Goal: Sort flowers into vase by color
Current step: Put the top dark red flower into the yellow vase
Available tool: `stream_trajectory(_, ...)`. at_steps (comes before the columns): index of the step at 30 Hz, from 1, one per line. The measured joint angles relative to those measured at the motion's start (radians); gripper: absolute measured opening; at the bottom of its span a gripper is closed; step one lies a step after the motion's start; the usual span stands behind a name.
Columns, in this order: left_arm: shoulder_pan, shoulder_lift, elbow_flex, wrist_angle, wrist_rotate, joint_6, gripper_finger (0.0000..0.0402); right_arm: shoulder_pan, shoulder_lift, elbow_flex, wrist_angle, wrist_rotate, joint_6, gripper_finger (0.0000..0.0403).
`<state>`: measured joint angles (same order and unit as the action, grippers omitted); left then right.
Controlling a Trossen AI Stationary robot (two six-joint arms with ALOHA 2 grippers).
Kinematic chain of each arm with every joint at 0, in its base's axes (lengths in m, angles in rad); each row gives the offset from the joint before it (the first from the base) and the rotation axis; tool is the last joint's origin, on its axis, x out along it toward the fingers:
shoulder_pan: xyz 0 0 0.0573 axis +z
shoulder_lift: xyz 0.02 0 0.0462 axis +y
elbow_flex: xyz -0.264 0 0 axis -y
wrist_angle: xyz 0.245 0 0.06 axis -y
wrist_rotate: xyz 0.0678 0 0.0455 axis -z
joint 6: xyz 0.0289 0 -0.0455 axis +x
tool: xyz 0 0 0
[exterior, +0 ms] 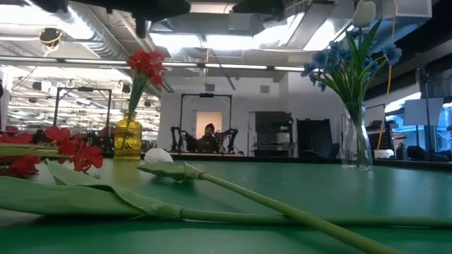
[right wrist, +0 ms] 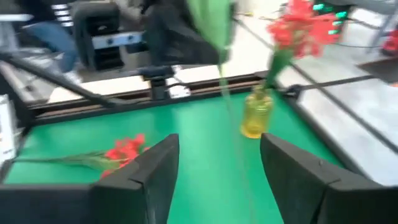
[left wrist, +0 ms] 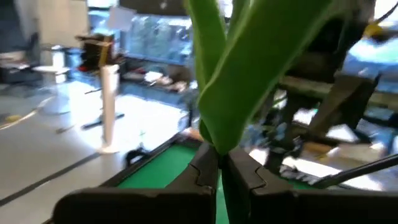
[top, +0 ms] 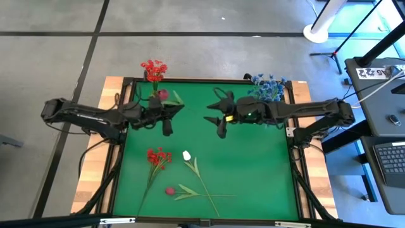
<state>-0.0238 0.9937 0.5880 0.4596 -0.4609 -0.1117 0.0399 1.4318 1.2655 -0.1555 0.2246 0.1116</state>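
Left gripper (left wrist: 219,168) clamped on dark red-pink bud stem (left wrist: 217,81), probably bound for far-left yellow vase (right wrist: 256,116); right gripper (right wrist: 217,168) spread, empty.

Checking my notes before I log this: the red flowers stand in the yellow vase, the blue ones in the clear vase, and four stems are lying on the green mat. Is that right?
Not quite. Only three stems lie on the green mat: a red cluster, a white tulip and a dark pink bud, as the high view shows. The red flowers in the yellow vase and blue ones in the clear vase are right.
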Motion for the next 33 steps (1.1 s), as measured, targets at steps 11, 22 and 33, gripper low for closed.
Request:
stream_trajectory(11,0.0,-0.181,0.0,-0.407,-0.371,-0.063,0.0,0.0,-0.055,0.0,-0.078,0.056,-0.009,0.0213)
stream_trajectory(22,-0.001,-0.175,0.169,-0.81,-0.454,-0.23,0.0,0.0,-0.055,0.0,-0.102,0.06,-0.015,0.0209)
stream_trajectory(33,0.029,-0.175,0.283,-1.242,-0.348,-0.473,0.0,-0.001,-0.055,0.0,-0.137,0.06,-0.016,0.0209)
